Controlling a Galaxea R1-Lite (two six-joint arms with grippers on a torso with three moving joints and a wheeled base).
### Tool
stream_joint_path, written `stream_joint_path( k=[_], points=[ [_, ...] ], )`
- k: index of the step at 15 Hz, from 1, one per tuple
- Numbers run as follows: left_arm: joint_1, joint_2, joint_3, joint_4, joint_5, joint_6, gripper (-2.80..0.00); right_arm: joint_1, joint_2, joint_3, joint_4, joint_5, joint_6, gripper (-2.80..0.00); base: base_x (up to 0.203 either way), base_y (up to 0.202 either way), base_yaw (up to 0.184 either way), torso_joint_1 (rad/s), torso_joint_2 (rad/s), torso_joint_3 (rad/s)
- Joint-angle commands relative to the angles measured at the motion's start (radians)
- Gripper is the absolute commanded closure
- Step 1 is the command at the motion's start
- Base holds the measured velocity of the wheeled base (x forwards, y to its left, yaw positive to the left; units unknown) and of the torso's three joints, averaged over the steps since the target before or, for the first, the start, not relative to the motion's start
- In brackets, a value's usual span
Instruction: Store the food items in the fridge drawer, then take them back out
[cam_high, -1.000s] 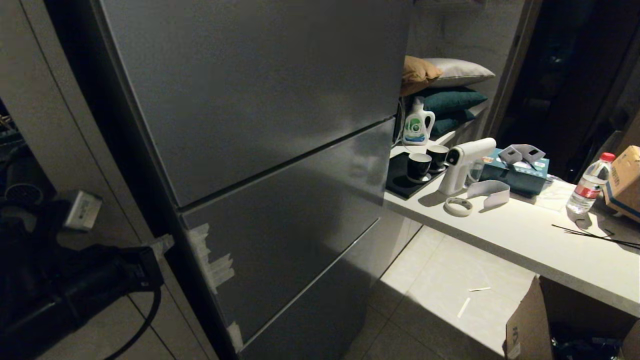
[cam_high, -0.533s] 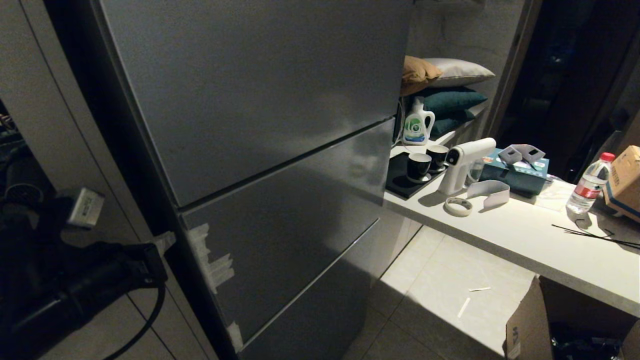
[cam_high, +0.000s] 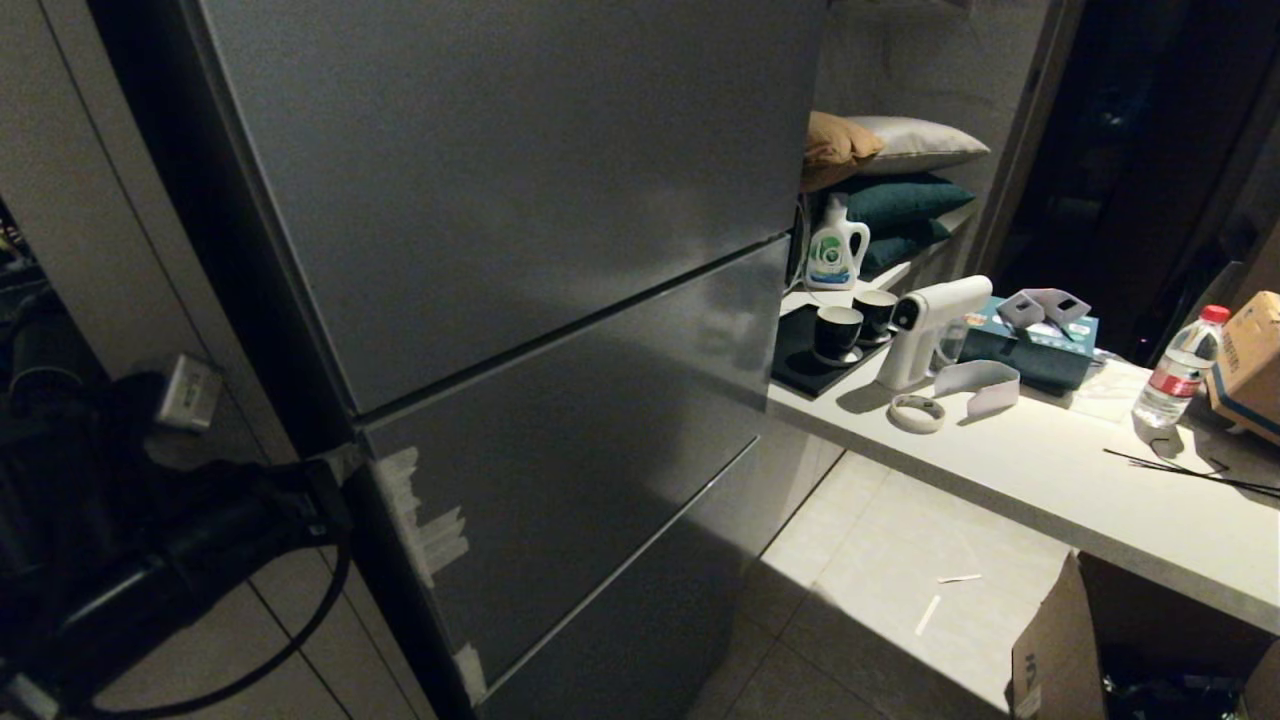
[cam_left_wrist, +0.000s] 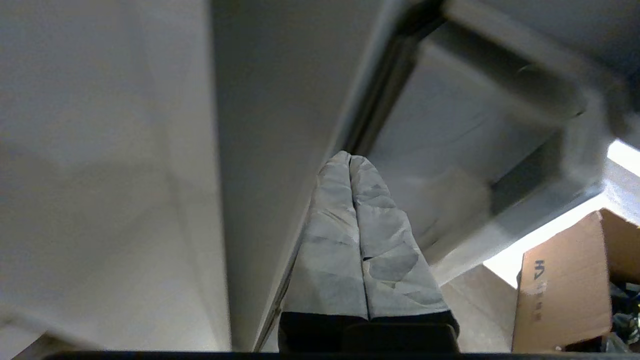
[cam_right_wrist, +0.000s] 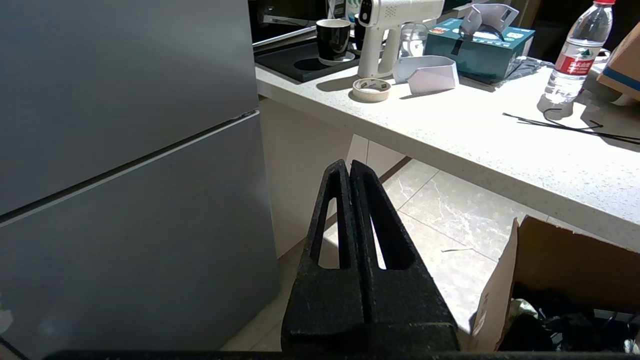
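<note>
The fridge's dark grey panels (cam_high: 560, 430) are all closed; the fridge drawer and the food items are out of view. My left arm (cam_high: 190, 550) reaches in from the left. Its tape-wrapped left gripper (cam_high: 340, 465) is shut and empty, with its tips at the fridge's left edge beside the middle panel. In the left wrist view the left gripper (cam_left_wrist: 350, 158) points into the dark seam (cam_left_wrist: 385, 95) between the pale side wall and the panel's edge. My right gripper (cam_right_wrist: 349, 164) hangs shut and empty over the floor tiles, to the right of the fridge.
A pale counter (cam_high: 1050, 470) runs right of the fridge. It carries black cups (cam_high: 838, 332), a white spray gun (cam_high: 930, 325), a tape roll (cam_high: 917, 412), a teal tissue box (cam_high: 1040, 345) and a water bottle (cam_high: 1180, 370). An open cardboard box (cam_high: 1060, 650) stands on the floor.
My left arm has swung right and slightly up, bringing its shut tips against the fridge's left edge. The right arm and the fridge panels have not moved.
</note>
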Motion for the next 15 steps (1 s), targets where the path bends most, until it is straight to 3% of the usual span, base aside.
stream_joint_path(
  k=[1, 6, 15],
  points=[
    [-0.016, 0.036, 0.005, -0.036, 0.001, -0.003, 0.00, 0.000, -0.002, 0.031, -0.001, 0.000, 0.000, 0.00, 0.000, 0.000, 0.000, 0.000, 0.00, 0.000],
    [-0.118, 0.040, 0.049, -0.071, -0.006, -0.049, 0.00, 0.000, -0.002, 0.031, -0.001, 0.000, 0.000, 0.00, 0.000, 0.000, 0.000, 0.000, 0.00, 0.000],
    [-0.259, -0.002, 0.098, -0.099, -0.006, -0.049, 0.00, 0.000, -0.002, 0.031, -0.001, 0.000, 0.000, 0.00, 0.000, 0.000, 0.000, 0.000, 0.00, 0.000]
  ],
)
